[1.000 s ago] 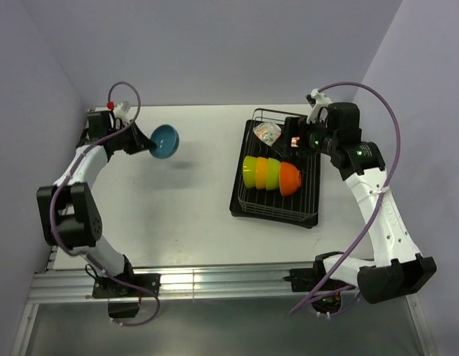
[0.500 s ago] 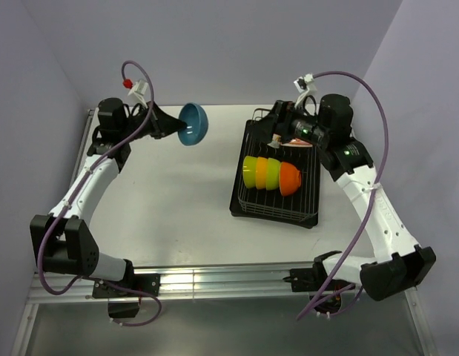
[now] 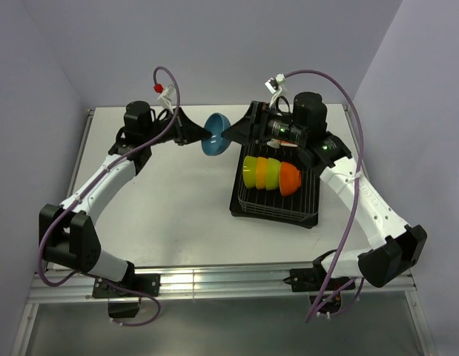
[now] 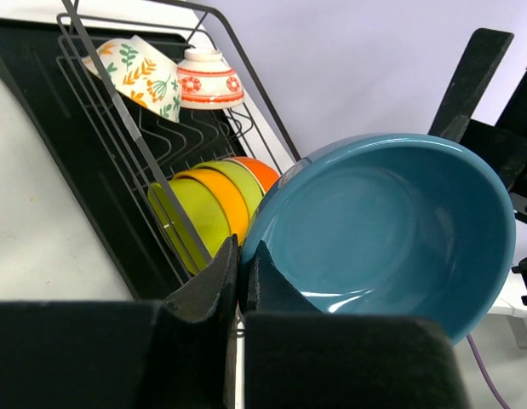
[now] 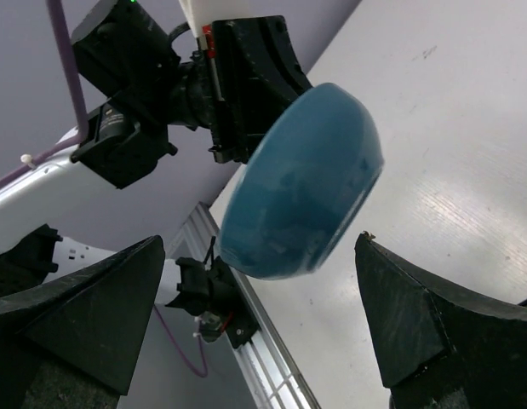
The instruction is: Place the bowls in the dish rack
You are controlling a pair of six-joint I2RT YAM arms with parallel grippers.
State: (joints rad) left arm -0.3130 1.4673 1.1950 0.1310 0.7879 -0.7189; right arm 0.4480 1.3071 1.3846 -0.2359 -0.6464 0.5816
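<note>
The left gripper (image 3: pixel 205 136) pinches the rim of a round blue plastic bowl (image 3: pixel 216 134), held aloft on its side toward the desk's (image 3: pixel 170 200) far edge. The right gripper (image 3: pixel 230 134), spread wide (touching nothing I can make out), faces the bowl's underside above the far left corner of the black wire dish rack (image 3: pixel 277 202).

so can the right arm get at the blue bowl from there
Probably yes: the blue bowl hangs in the air just ahead of the open right fingers, nothing between them. The left fingers pinch only its rim.
</note>
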